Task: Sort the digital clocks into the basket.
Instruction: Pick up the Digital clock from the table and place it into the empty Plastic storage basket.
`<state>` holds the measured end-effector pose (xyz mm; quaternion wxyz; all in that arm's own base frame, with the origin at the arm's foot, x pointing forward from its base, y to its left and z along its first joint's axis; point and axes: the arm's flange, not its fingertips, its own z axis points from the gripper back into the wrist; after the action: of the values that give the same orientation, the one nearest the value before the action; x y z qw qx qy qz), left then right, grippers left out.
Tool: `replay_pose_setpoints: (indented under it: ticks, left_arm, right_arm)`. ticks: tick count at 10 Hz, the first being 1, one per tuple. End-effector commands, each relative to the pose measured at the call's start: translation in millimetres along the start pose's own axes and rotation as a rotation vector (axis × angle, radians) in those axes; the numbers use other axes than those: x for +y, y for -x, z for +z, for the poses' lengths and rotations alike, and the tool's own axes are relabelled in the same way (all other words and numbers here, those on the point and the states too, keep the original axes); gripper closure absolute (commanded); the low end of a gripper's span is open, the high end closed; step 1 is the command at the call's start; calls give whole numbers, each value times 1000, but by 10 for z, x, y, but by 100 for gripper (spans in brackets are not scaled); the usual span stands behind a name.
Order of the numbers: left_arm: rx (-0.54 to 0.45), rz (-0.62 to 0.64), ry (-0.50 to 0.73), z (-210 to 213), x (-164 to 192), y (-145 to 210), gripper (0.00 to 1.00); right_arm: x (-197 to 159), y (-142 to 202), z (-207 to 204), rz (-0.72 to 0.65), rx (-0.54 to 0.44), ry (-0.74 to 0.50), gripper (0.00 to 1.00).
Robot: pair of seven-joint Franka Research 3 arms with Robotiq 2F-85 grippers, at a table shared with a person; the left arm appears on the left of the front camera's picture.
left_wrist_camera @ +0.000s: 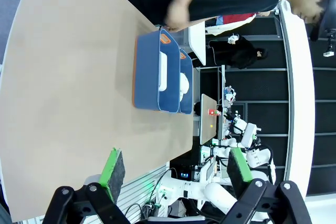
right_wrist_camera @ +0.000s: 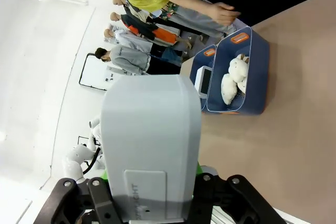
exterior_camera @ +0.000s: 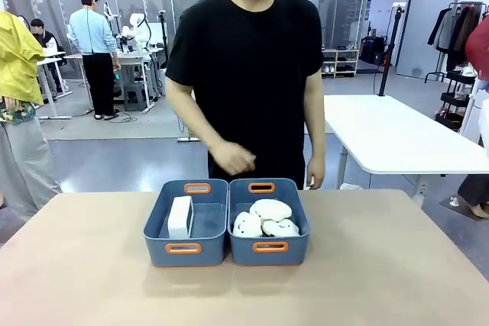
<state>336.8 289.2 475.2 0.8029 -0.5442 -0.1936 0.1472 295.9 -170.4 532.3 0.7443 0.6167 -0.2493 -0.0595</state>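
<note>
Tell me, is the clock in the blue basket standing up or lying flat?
Standing up. The clock stands on its edge in the left basket, toward its left side, with its top reaching near the rim.

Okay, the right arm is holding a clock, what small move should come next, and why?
Probably carry the held clock toward the left bin and stop above its free space. The right fingers are shut on it, another clock already stands in that bin, the right bin holds toys, and the person's hand hovers by the far rims, so go slowly.
</note>
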Motion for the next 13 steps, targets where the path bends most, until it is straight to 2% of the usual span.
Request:
replay_pose_setpoints:
  ticks: [1, 2, 3, 4, 7, 10, 13]
  left_arm:
    - [0, 5, 16, 4, -27, 19, 0]
    - [0, 5, 16, 4, -27, 19, 0]
    - [0, 5, 16, 4, -27, 19, 0]
    - [0, 5, 16, 4, -27, 19, 0]
    - [0, 5, 16, 4, -27, 19, 0]
    - [0, 5, 16, 4, -27, 19, 0]
    - [0, 5, 16, 4, -27, 19, 0]
  right_arm:
    - [74, -17, -190, -11, 33, 58, 100]
    - [169, -72, -375, -2, 52, 135, 100]
    - [349, -159, -760, 40, 94, 217, 100]
    - [496, -179, -1233, 69, 127, 263, 100]
    - [622, -168, -2776, 75, 227, 473, 100]
    - [614, 265, -4025, -10, 243, 509, 100]
    - [405, 523, -4796, -3, 233, 544, 100]
